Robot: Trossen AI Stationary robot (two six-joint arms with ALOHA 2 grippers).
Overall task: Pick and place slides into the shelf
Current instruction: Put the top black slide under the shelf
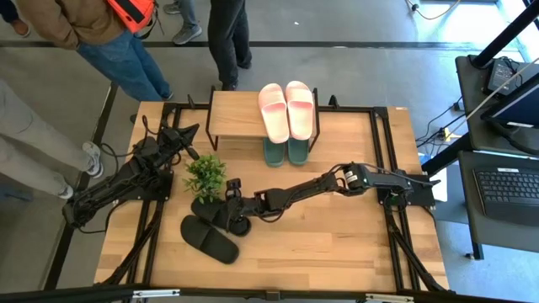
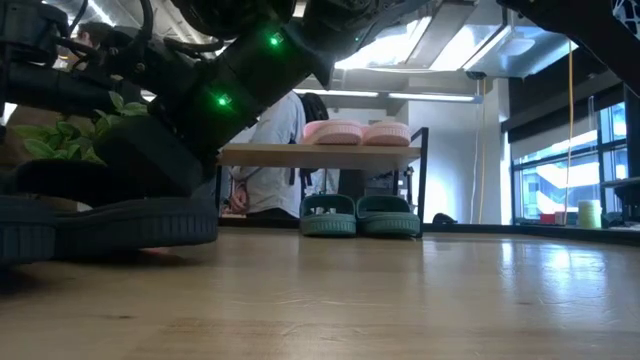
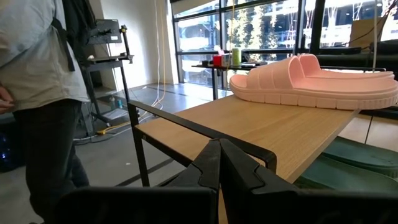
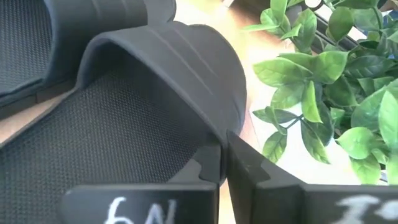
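1. Your right gripper (image 1: 229, 195) is reaching across to the black rubber slides (image 1: 210, 238), just beside the small green potted plant (image 1: 206, 175). In the right wrist view its two dark fingers (image 4: 239, 163) are pressed together with the edge of one black slide's wide strap (image 4: 186, 68) at their tips. I am judging that they are pinching the strap, since it is the one raised part a narrow grip can take.
2. The other black slide is lying flat on the large wooden table (image 1: 337, 244), on the side of the plant away from the low shelf with the light wooden top board (image 1: 232, 118).
3. The pale pink rubber slides (image 1: 286, 109) are sitting side by side on the shelf top, well apart from the plant. The sage green slides (image 1: 285, 151) are tucked under it, toes poking out. So, judging by this, only the black pair is waiting to be shelved.
4. Your left gripper (image 1: 187, 135) is waiting near the shelf corner closest to the plant, its fingers (image 3: 239, 168) closed together on nothing.
5. The high view is giving you the layout, but it is hiding the grip under the arm; only the right wrist view is showing the strap at the fingertips.
6. The low view is showing the green pair (image 2: 360, 215) under the board and the pink pair (image 2: 357, 132) above.
7. People are standing beyond the shelf.
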